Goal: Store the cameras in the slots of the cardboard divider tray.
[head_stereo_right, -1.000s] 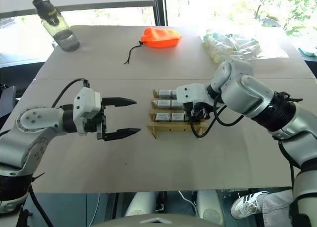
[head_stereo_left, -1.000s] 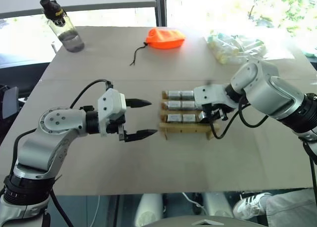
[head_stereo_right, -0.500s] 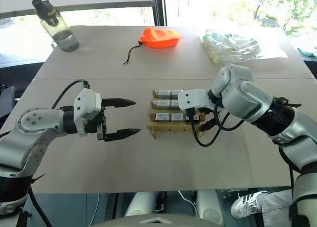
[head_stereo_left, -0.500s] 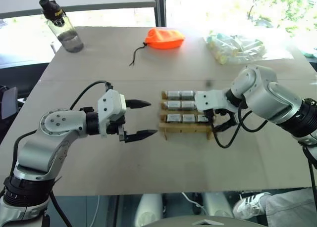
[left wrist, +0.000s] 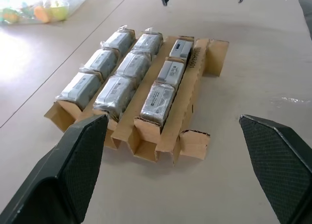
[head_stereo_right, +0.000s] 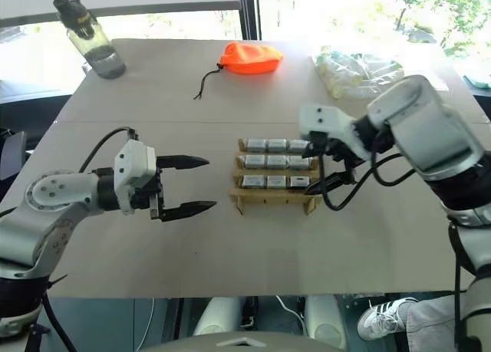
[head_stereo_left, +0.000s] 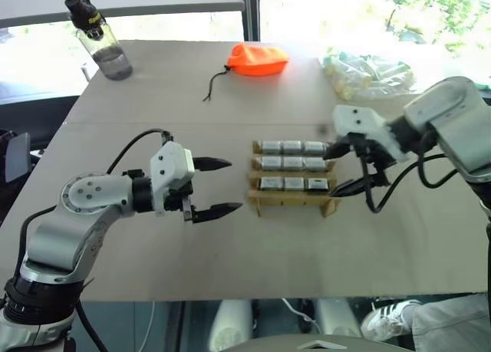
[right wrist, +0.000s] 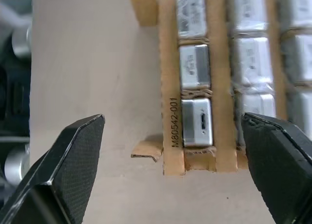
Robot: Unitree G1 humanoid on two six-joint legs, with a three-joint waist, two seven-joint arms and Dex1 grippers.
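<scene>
The cardboard divider tray point(head_stereo_left: 290, 207) lies mid-table, with three rows of three slots. Silver-grey cameras point(head_stereo_left: 294, 163) sit in every slot I can see. My right gripper point(head_stereo_left: 331, 170) hovers open just off the tray's right end, a little above it, with nothing between its fingers. In the right wrist view the near row's end camera point(right wrist: 196, 122) lies in its slot below that gripper point(right wrist: 173, 118). My left gripper point(head_stereo_left: 232, 185) stands open and empty a short way left of the tray. In its wrist view it point(left wrist: 171, 119) faces the tray point(left wrist: 187, 145) end-on.
At the table's far side stand a water bottle point(head_stereo_left: 103, 45), an orange drawstring pouch point(head_stereo_left: 257, 59) and a clear plastic bag of pale items point(head_stereo_left: 368, 72). A person's shoe point(head_stereo_left: 391, 317) shows below the near right edge of the table.
My right gripper opened over the near row's right slot, left a camera there, then rose and drew back to the right. The left arm has not moved.
</scene>
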